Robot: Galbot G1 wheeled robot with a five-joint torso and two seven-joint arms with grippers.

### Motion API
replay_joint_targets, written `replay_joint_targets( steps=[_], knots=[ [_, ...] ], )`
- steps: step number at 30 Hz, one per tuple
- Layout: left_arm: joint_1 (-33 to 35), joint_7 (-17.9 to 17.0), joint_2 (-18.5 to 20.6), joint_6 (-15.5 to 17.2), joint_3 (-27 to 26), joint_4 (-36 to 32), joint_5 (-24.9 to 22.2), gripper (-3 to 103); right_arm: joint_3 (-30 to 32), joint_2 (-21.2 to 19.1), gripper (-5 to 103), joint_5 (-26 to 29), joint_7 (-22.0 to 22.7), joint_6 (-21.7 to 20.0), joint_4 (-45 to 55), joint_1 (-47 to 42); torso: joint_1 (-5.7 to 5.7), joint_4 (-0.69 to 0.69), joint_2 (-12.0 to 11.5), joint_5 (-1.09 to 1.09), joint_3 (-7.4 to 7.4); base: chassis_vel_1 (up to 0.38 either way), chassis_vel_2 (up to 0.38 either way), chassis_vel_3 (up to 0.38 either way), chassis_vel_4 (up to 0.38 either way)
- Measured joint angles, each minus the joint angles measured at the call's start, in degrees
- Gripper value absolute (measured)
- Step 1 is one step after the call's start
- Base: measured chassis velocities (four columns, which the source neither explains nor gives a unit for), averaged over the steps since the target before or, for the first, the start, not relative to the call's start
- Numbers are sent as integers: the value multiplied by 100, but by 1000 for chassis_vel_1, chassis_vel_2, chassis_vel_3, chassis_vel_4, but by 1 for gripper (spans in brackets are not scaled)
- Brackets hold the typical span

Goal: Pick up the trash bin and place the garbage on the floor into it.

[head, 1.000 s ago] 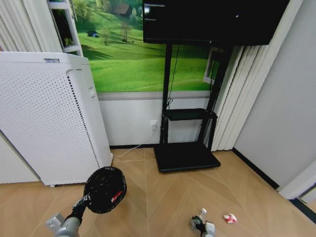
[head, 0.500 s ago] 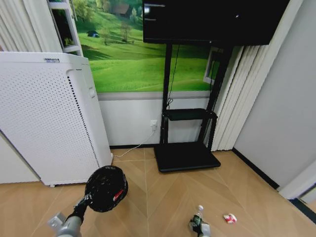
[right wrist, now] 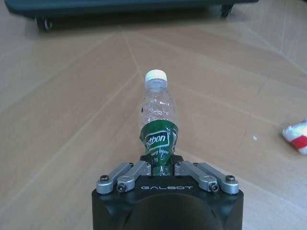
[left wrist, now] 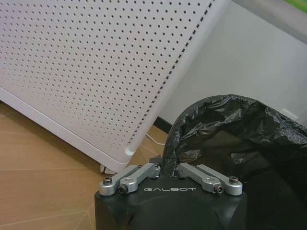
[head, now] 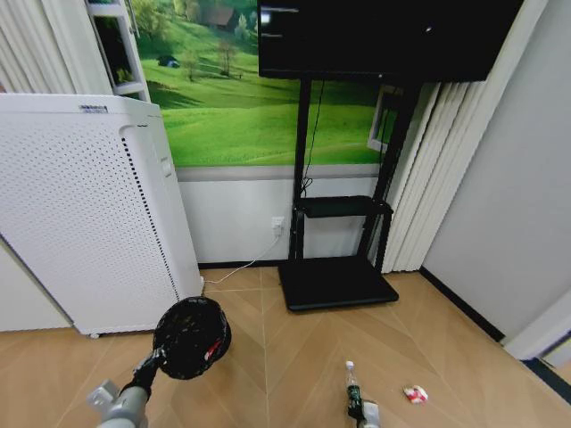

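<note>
— Clear plastic, green label, white cap: the bottle (right wrist: 159,122) sits clamped between the right gripper (right wrist: 162,168)'s fingers, low in the right wrist frame, cap pointing away over the floor (right wrist: 72,96).

— And what is different from a second ago?

— In the head view the bottle (head: 352,385) now stands taller at the bottom centre-right; a second ago the right gripper (head: 360,410) was still open, and it has only closed on the bottle, not raised it. The trash bin (head: 191,338) at lower left has barely drifted.

— Who holds the bin?

— The left gripper (left wrist: 169,170), closed on the rim and its black liner, bottom centre of the left wrist frame, with the white perforated cabinet (left wrist: 96,67) behind. Something red (head: 212,352) shows inside the bin's mouth, likely one piece already in.

— So what remains?

— By my reading, the bottle is gripped but not yet dropped in; bin and bottle are well apart. The crumpled white-red wrapper (head: 415,393) lies on the floor at lower right, untouched.
</note>
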Motion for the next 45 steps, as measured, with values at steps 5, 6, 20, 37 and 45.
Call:
replay_joint_targets(
  steps=[5, 6, 20, 37, 45],
  knots=[
    [-257, -391, 203, -12, 458, 50, -148, 4, 407, -182, 16, -440, -334, 193, 589, -247, 0, 0, 0, -2, 0, 0, 0, 0, 0],
    [-379, -501, 302, -6, 668, 80, -240, 4, 570, -360, 16, -530, -462, 260, 1023, -387, 0, -2, 0, -2, 0, 0, 0, 0, 0],
    [-892, -900, 1317, 644, 1684, 140, -1211, 4, 1081, -1493, 16, -34, -3695, 1778, 3249, -1016, 0, 0, 0, -3, 0, 0, 0, 0, 0],
    [-2164, -474, 1939, 1839, 2366, 546, -1382, 4, 376, -1737, 16, -38, -4908, 2373, 4110, -1098, 0, -1, 0, -3, 0, 0, 0, 0, 0],
    [-2600, 570, 1820, 1845, 3045, 1001, -139, 4, -204, -1788, 16, -532, -4862, 2631, 3681, -878, 0, -1, 0, -2, 0, 0, 0, 0, 0]
  ],
)
